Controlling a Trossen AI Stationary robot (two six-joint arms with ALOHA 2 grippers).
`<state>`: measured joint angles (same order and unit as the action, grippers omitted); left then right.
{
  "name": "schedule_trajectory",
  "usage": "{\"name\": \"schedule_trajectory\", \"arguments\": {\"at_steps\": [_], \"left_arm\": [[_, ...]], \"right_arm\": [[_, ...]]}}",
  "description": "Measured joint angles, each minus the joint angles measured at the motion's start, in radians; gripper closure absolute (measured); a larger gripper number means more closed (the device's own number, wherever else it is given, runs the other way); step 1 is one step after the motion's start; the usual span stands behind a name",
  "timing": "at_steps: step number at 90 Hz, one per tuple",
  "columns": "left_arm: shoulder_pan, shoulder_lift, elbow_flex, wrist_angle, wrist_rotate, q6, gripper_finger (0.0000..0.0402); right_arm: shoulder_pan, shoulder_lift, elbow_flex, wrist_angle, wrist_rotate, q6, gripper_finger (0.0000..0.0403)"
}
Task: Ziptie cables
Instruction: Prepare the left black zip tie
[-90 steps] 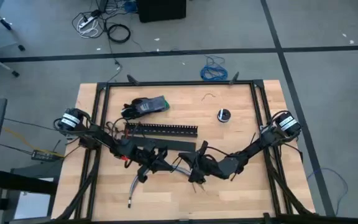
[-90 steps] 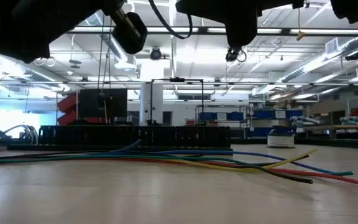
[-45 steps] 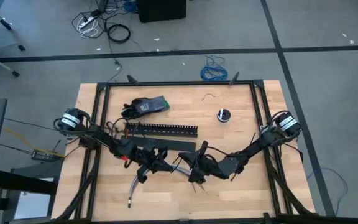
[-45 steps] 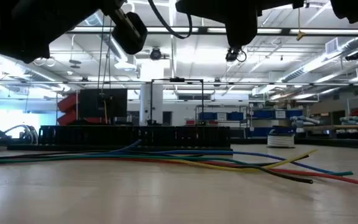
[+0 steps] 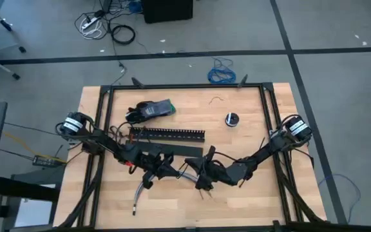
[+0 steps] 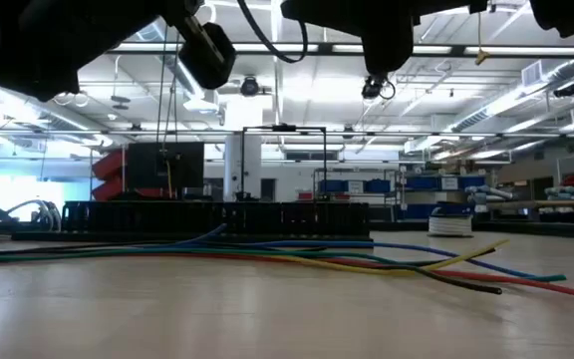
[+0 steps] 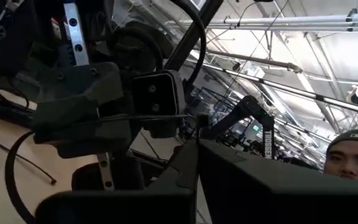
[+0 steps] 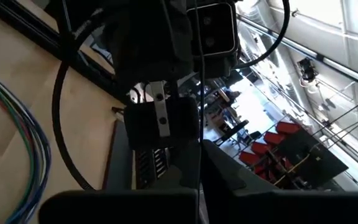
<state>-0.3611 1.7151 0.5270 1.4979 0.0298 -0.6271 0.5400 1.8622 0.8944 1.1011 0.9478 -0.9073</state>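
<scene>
We read both jaws as closed, left gripper [image 5: 166,169] and right gripper [image 5: 201,174] pinching one ziptie [image 8: 199,93] between them, probably to thread it. Its long axis runs left-right, gripper to gripper. The cables [image 6: 267,254] lie beneath on the table [image 5: 250,200], also lengthwise left-right.

cables [image 6: 297,257] on table [image 5: 250,206] | slotted channel [image 5: 167,135] behind them

A black slotted channel [image 5: 167,134] lies on the wooden table [image 5: 250,196], a small spool [image 5: 231,119] near it, a dark device [image 5: 152,109] behind.
</scene>
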Motion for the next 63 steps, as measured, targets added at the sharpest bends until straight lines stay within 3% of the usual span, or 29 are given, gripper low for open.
{"name": "schedule_trajectory", "arguments": {"at_steps": [63], "left_arm": [[0.008,0.000,0.000,-0.024,-0.009,-0.057,0.0402]], "right_arm": [[0.000,0.000,0.000,0.000,0.000,0.000,0.0403]]}}
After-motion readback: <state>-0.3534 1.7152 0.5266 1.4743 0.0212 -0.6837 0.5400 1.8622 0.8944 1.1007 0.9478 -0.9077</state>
